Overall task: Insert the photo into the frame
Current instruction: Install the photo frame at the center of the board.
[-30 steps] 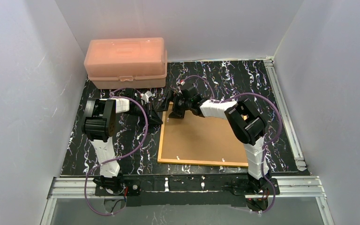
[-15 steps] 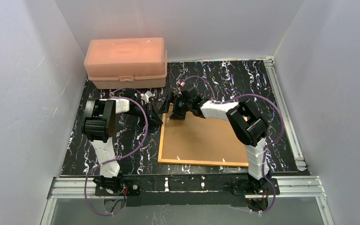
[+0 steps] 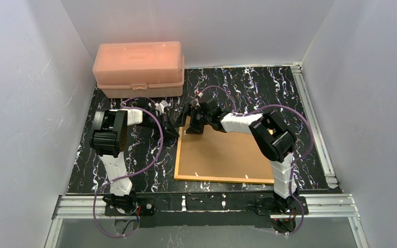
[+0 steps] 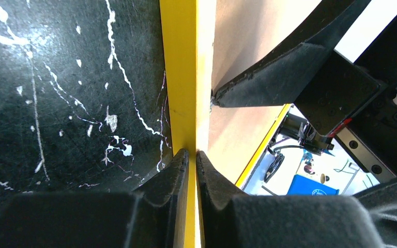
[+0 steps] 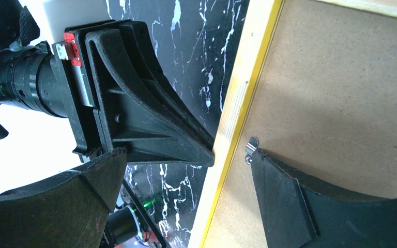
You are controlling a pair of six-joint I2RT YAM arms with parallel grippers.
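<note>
Black white-veined marble-look table (image 3: pixel 269 88), with a translucent pink plastic box (image 3: pixel 138 64), lid shut, at the far left, well apart from the work.

The thin rectangular wooden frame with a yellow front (image 3: pixel 217 179) lies face down, flat on the table right of centre. The brown fibreboard backing board (image 3: pixel 222 152) sits inside it, back side up. Judgement: the back has to come out before any print goes in, so this is the opening-up step, early in the task.

The sky-and-building paper photo is not visible in any view, so its location can't be told.

Both arms meet at the frame's far-left corner.

- **Left gripper** (image 4: pixel 192 155): comes in low from the table side, closed fingertips against the outer side of the frame's left rail, with nothing clamped between the pads. It is likely there to pin the frame so it doesn't slide while the other arm works.
- **Right gripper** (image 3: pixel 195 124): jaws spread and gripping nothing. It straddles the same rail, with one finger over the table and the other on the board.

A small silver metal clip (image 5: pixel 251 146) on the board's edge by the rail touches the right gripper's inner fingertip. It looks like the retaining tab being worked. The risk is the tip slipping off it.
</note>
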